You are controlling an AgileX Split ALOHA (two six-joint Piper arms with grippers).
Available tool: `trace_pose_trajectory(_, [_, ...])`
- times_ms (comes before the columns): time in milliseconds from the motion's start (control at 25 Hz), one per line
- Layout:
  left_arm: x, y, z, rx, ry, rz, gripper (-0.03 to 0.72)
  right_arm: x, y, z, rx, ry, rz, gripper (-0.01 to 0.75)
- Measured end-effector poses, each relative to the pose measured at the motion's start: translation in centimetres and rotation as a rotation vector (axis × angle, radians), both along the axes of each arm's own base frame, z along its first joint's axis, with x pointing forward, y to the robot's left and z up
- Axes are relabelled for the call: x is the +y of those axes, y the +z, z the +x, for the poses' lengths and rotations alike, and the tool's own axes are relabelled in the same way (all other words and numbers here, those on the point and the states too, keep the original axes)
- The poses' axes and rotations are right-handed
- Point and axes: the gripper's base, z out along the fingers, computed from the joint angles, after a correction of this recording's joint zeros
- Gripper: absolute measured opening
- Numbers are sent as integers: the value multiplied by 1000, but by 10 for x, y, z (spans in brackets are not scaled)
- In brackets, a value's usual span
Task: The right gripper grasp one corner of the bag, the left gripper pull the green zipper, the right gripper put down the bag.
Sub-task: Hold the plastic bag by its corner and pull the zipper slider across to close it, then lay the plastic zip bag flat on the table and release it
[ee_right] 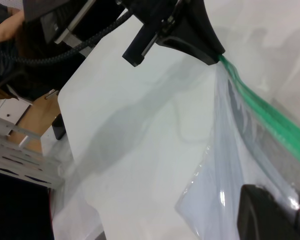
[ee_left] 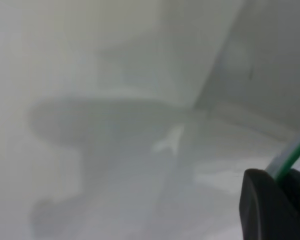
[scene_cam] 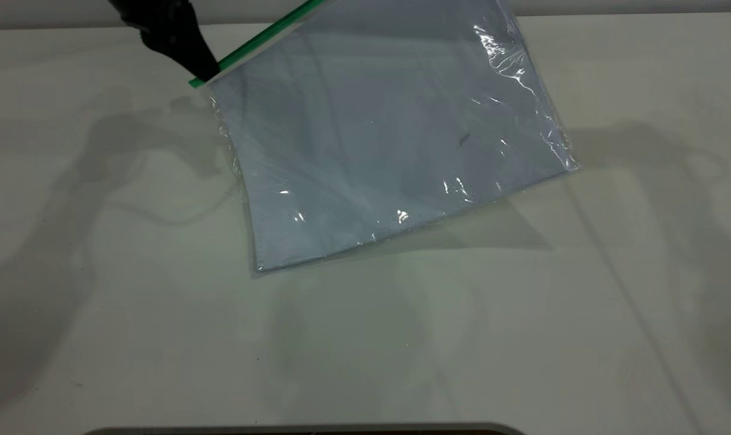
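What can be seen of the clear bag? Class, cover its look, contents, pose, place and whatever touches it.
The bag is a large, flat, clear plastic pouch, glossy and crinkled, with white sheets inside. The green zipper runs along its upper edge. It hangs tilted, raised above the white table, its lower edge close to the surface. The left gripper pinches the zipper's left end; the right gripper is at the bag's edge in the right wrist view.

The bag (scene_cam: 389, 139) I hold is clear glossy plastic, crinkled and glinting, over smooth matt white paper (the green zipper (scene_cam: 263, 41) looks like smooth plastic). My left end effector (scene_cam: 203, 71) is matt black; the worktop (scene_cam: 99, 338) is smooth, faintly sheened white.
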Motion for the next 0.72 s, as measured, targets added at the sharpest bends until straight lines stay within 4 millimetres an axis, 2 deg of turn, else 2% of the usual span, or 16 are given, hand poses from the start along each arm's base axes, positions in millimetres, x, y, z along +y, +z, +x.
trace_pose_trajectory(240, [2,-1,1,7,51,19,104,-2,0,1,-9,-7,-5,33])
trace_pose_trajectory(400, [5,11,5,-7,173,22,209,-5,-1,3,-16,-23,-13,33])
trace_pose_trajectory(480, [7,28,7,-27,237,-9,289,-5,-1,4,-22,-37,-22,33])
trace_pose_trajectory(600, [3,66,7,-69,299,-94,418,-6,-2,6,-29,-53,-33,33])
trace_pose_trajectory(720, [-3,109,2,-107,327,-201,492,-5,-8,6,-16,-55,-34,33])
